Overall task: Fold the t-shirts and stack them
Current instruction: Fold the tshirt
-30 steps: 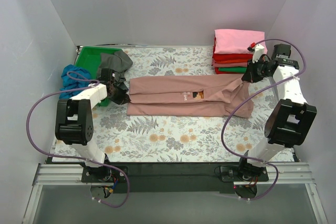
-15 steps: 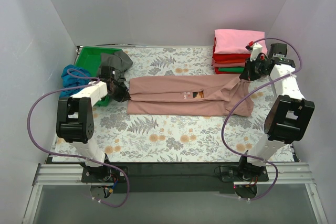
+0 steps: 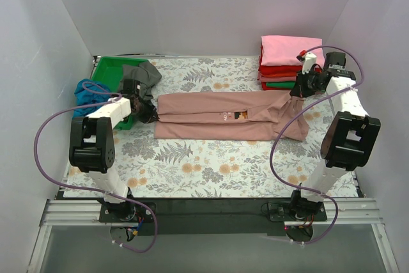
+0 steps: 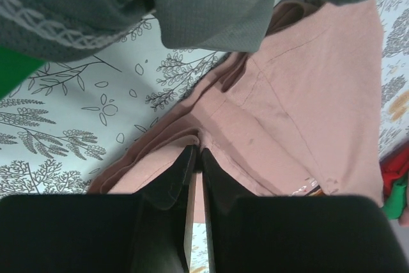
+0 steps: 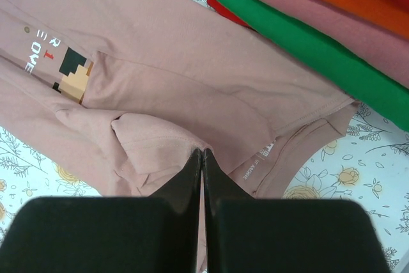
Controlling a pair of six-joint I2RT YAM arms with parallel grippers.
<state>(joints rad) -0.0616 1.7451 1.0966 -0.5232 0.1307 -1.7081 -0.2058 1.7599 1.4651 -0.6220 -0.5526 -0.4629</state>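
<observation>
The dusty-pink tee (image 3: pixel 223 116) lies mid-table as a long band folded lengthwise. It is soft matte cotton, with the pixel graphic and lettering showing at the fold line. Its right end bunches into a raised ridge, and the collar label is exposed there.

The left gripper (image 4: pixel 195 153) is closed to a sliver on the tee's left-end fold. The right gripper (image 5: pixel 202 153) is pinched fully together on the ridge at the right end.

A stack (image 3: pixel 284 62) of folded pink, red and green tees sits in the far right corner. A grey tee (image 3: pixel 142 73) drapes over the green tray (image 3: pixel 107 68) in the far left corner, and a blue tee (image 3: pixel 86 94) is crumpled at the left edge.

The table covering (image 3: pixel 204 158) is floral grey-white, and the walls are plain and pale.

Compared with one second ago, the right gripper is slightly farther left and the tee's right end looks almost unchanged.
</observation>
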